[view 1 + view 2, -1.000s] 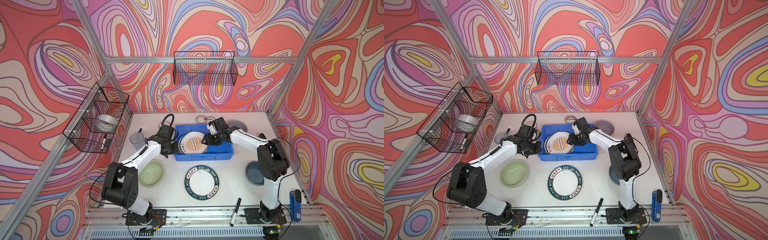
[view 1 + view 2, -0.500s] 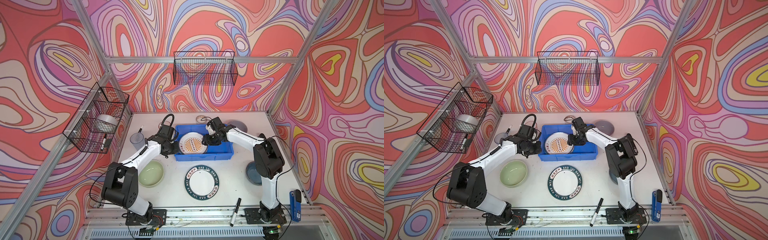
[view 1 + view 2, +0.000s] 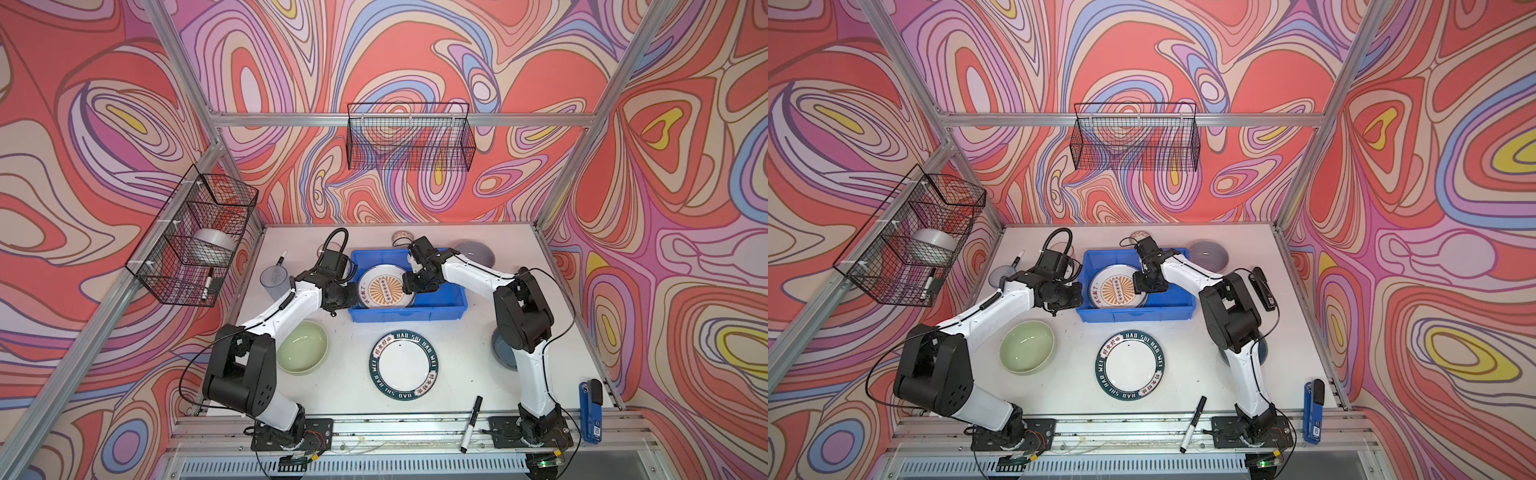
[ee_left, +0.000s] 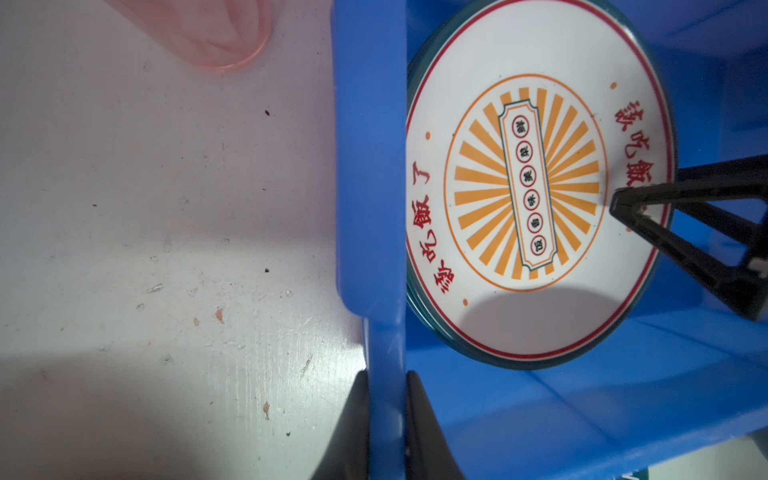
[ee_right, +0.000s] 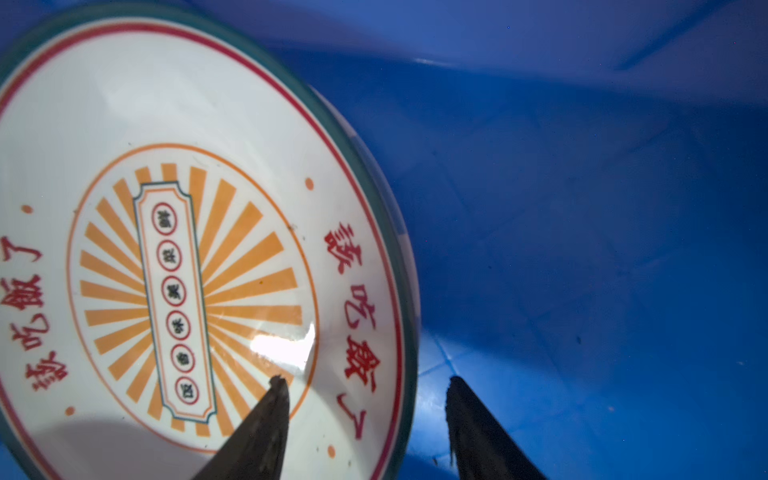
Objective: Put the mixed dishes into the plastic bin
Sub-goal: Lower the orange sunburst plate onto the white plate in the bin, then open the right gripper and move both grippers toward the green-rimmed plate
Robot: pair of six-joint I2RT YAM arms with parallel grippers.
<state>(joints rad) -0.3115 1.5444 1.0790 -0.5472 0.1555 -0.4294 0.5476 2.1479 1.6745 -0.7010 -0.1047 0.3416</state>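
Toward the back of the table (image 3: 340, 395), the bin (image 3: 407, 313) is seen in both top views, and a sunburst plate (image 3: 384, 286) lies inside it, near its left end. The bin's left wall is clamped between the closed jaws of the left claw (image 4: 386, 382). The right claw (image 5: 365, 380) stands open astride the sunburst plate's rim, with one finger (image 5: 266, 415) over the plate's face and the other over the bin's floor. Whether either finger touches the plate cannot be told.

Outside the bin, a green bowl (image 3: 302, 347) and a lettered plate (image 3: 403, 365) are seen in front of it. A lavender bowl (image 3: 478, 252) is set just behind its right end, and a bluish tumbler (image 3: 273, 279) well to its left. A dark blue bowl (image 3: 500, 353) is half hidden behind the right arm.
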